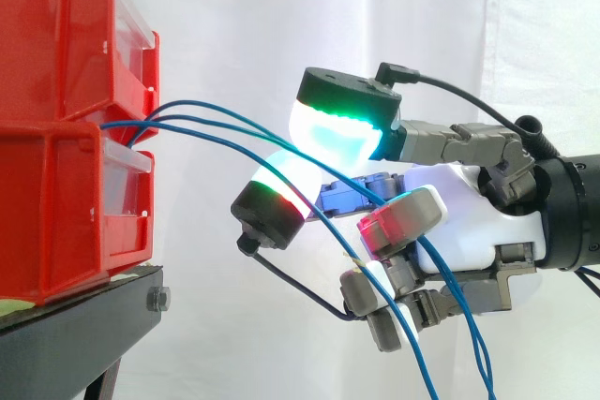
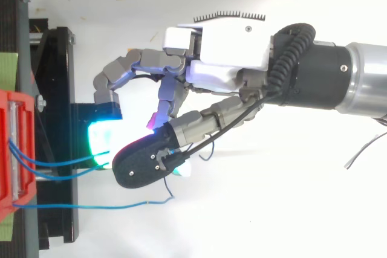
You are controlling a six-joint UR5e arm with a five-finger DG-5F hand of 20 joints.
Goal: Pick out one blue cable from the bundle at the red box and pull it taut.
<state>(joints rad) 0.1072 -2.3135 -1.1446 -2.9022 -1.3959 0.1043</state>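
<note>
Three blue cables (image 1: 192,118) leaving the stacked red bins (image 1: 56,91), two pinched between curled glowing pads (image 1: 328,133) of the hand (image 1: 469,217) just right of the bins, third sagging below.

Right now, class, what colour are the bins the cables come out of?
Red bins, clearest in side view.

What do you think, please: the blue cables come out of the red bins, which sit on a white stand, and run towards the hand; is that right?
Not quite: the stand is black, not white, as the side view shows. The rest holds: the blue cables come out of the red bins and run towards the hand.
</note>
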